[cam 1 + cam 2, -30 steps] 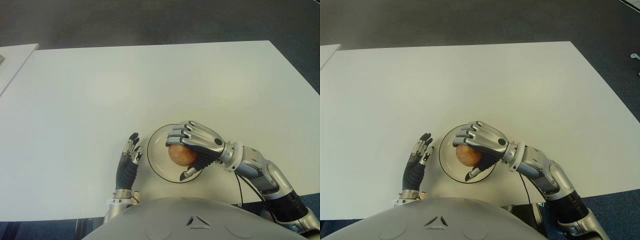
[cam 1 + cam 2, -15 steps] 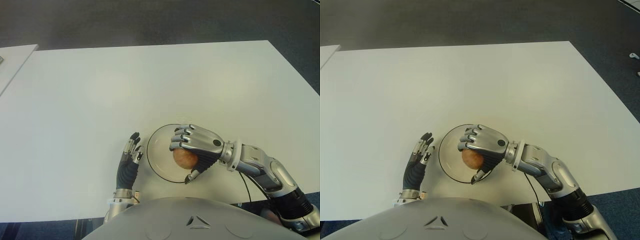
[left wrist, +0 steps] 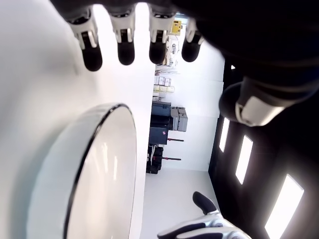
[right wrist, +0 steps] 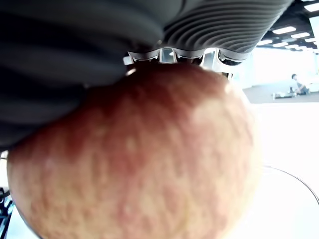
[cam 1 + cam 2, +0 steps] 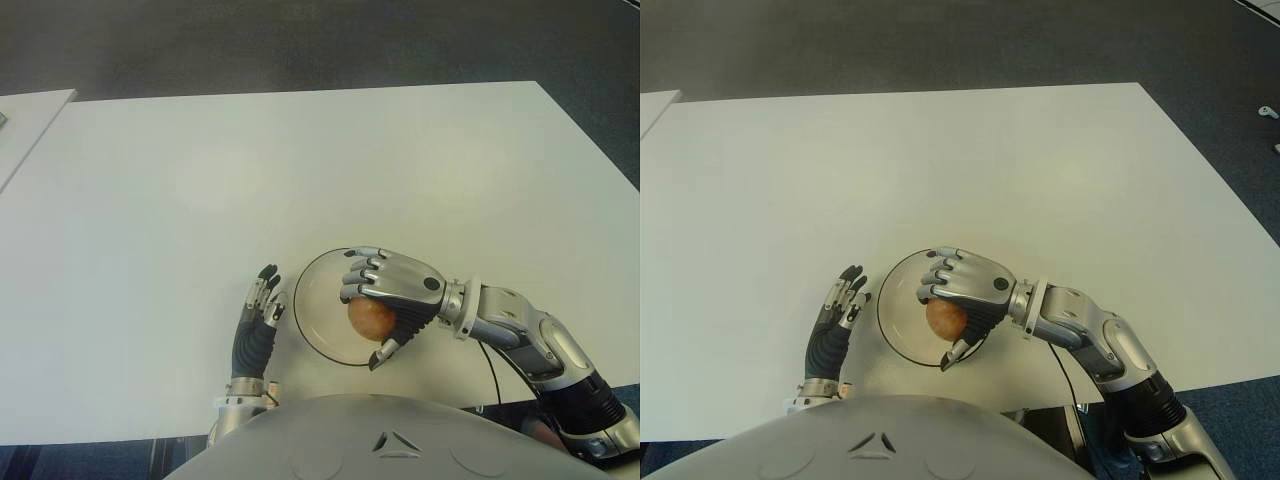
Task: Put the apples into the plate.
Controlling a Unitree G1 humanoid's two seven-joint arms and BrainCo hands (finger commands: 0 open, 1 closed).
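Note:
A reddish-yellow apple [image 5: 369, 318] sits in my right hand [image 5: 385, 298], whose fingers curl over it above the white plate [image 5: 315, 305] near the table's front edge. In the right wrist view the apple [image 4: 134, 154] fills the picture under the fingers, with the plate rim [image 4: 294, 179] behind. Whether the apple touches the plate is hidden by the hand. My left hand [image 5: 258, 318] shows just left of the plate, fingers straight and holding nothing; its wrist view shows the fingertips [image 3: 125, 52] beside the plate rim [image 3: 94, 144].
The white table [image 5: 300, 170] stretches far ahead of the plate. A second pale table edge [image 5: 30, 125] shows at the far left. Dark floor lies beyond the table's far and right edges.
My right hand with the apple has moved slightly down and toward the plate's near right side. The left hand has not moved.

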